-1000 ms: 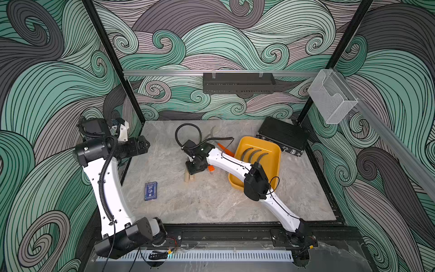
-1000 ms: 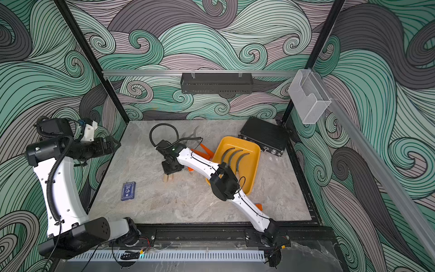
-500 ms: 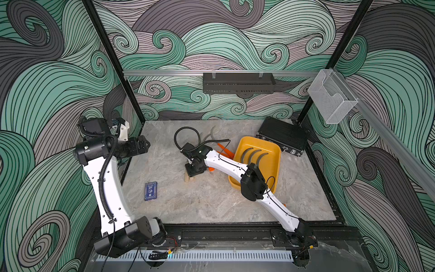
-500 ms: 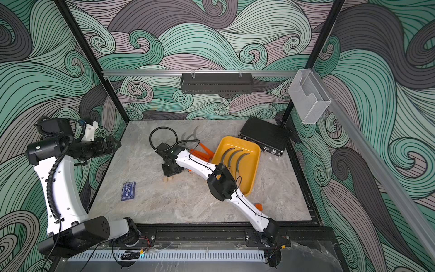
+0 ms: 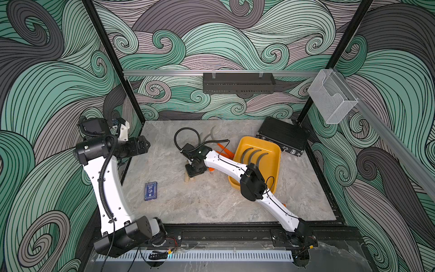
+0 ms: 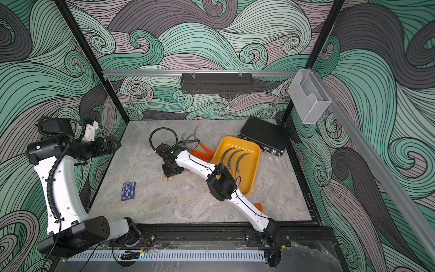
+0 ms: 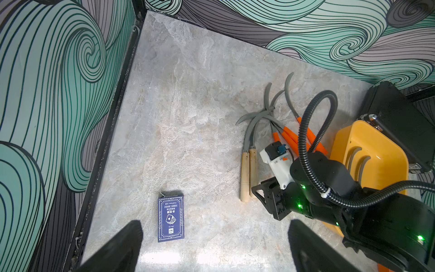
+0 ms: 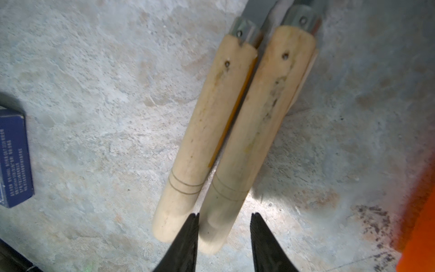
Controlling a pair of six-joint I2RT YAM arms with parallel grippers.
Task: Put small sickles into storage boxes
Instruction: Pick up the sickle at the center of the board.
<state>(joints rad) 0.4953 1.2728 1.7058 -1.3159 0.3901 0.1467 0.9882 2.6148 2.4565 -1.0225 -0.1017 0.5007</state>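
Currently, three sickles (image 5: 253, 154) lie inside the yellow tray (image 5: 273, 166).

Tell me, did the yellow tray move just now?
No. The yellow tray sits where it was, its far corner just as close to the black case at the back of the table.

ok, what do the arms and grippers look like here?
The left arm and right arm match: white links, black joint housings. Black corrugated conduit runs along the left; the right has a thin black cable and a conduit loop at the wrist. The left gripper and right gripper are black with tapered fingers. The right wrist shows green lights.
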